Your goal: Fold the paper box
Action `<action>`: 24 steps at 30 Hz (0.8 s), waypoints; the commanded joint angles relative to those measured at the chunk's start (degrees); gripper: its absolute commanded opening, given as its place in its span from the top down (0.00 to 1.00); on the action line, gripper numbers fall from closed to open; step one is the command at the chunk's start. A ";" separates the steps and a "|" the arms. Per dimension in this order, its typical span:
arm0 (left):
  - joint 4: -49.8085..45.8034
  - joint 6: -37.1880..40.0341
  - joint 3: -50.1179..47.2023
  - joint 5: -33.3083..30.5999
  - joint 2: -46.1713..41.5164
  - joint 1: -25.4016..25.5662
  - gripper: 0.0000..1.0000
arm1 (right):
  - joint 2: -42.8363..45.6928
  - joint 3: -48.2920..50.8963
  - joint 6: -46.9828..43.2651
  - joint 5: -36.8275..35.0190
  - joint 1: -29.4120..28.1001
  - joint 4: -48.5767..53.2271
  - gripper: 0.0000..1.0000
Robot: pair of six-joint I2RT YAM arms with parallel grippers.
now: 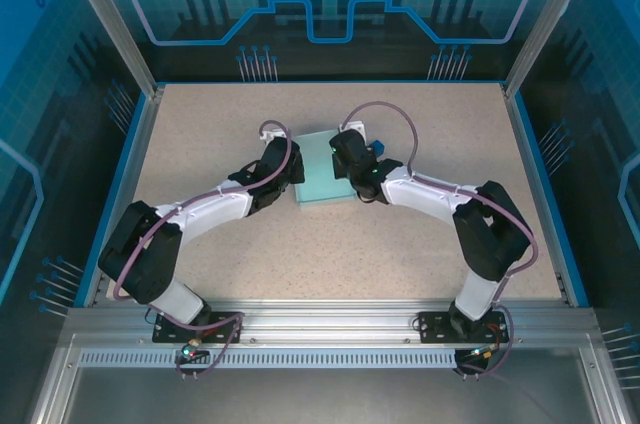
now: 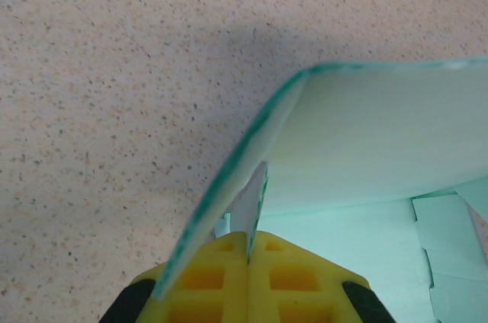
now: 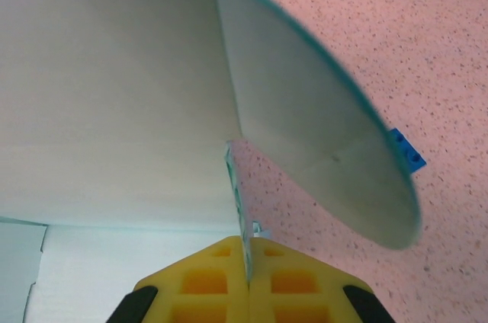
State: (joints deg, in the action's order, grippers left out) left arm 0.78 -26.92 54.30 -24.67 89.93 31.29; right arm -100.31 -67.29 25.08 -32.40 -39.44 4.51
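Note:
The paper box [image 1: 322, 172] is pale sky-blue card lying mid-table between the two arms. My left gripper [image 1: 294, 168] is at its left edge and my right gripper [image 1: 346, 160] at its right edge. In the left wrist view the yellow fingers [image 2: 221, 270] of the left gripper [image 2: 249, 245] are shut on a thin upright side wall, with a large panel [image 2: 381, 140] arching over. In the right wrist view the right gripper [image 3: 245, 251] pinches the opposite thin wall the same way. A panel [image 3: 114, 87] lifts above it and a rounded flap [image 3: 328, 163] curls to the right.
A tiny dark blue cube [image 1: 380, 147] sits just right of the box, also seen past the flap [image 3: 408, 150]. The speckled beige tabletop [image 1: 200, 124] has blue raised borders and metal posts at its sides. Both arms curve in from the near rail [image 1: 320, 322].

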 commanded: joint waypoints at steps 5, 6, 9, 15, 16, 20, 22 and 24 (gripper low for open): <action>3.75 -0.66 1.58 -7.21 3.04 -0.18 1.00 | -3.08 -1.32 0.29 -0.91 2.00 -3.91 1.00; 4.09 -0.85 1.25 -7.52 3.14 -0.10 1.00 | -3.18 -0.99 0.36 -0.93 2.00 -4.43 1.00; 5.17 -1.26 0.25 -8.72 3.55 0.15 1.00 | -2.99 0.16 1.31 -0.68 2.00 -5.87 1.00; 6.94 -1.96 -1.75 -10.99 3.33 1.04 1.00 | -2.90 2.70 4.25 -0.34 1.13 -8.65 1.00; 7.22 -2.14 -2.27 -11.56 3.18 1.18 1.00 | -3.06 3.14 4.57 -0.61 0.91 -9.14 1.00; 8.90 -2.01 -4.30 -12.63 2.62 1.46 1.00 | -2.95 5.37 5.82 -0.93 0.59 -11.24 1.00; 9.88 -1.77 -5.61 -13.16 2.15 1.56 1.00 | -2.83 6.38 6.58 -0.69 0.51 -12.03 1.00; 10.58 -1.57 -6.70 -13.56 1.77 1.60 1.00 | -2.66 7.32 7.28 -0.71 0.29 -12.71 1.00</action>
State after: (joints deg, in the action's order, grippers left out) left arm 10.74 -27.11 49.84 -32.97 92.88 33.26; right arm -102.69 -61.78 29.32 -30.98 -39.29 -7.16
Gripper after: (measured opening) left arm 0.053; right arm 0.053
